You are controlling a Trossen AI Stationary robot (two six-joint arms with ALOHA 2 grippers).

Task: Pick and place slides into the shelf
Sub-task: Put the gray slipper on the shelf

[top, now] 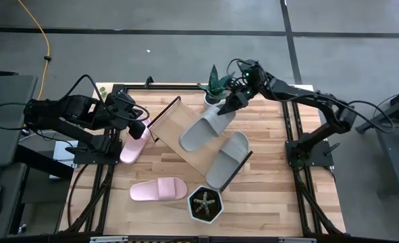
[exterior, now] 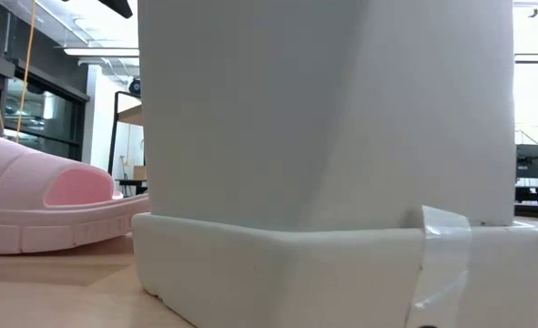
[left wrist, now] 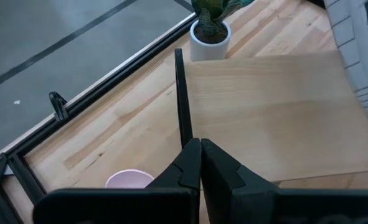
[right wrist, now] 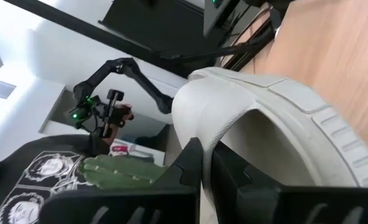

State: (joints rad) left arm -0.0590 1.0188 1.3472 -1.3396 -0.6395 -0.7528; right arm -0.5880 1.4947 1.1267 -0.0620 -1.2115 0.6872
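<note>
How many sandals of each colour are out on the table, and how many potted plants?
Pink sandals: 2, one lying near the front, one by the left pincer.
Grey-beige sandals: 2, one on the shelf, one held up in the right pincer, at and.
Potted plants: 2, at and.
Total: 6

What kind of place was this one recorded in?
Probably a robotics lab or workshop: a butcher-block wooden table on a black metal frame, grey concrete floor with a yellow cable, and ceiling strip lights.
</note>
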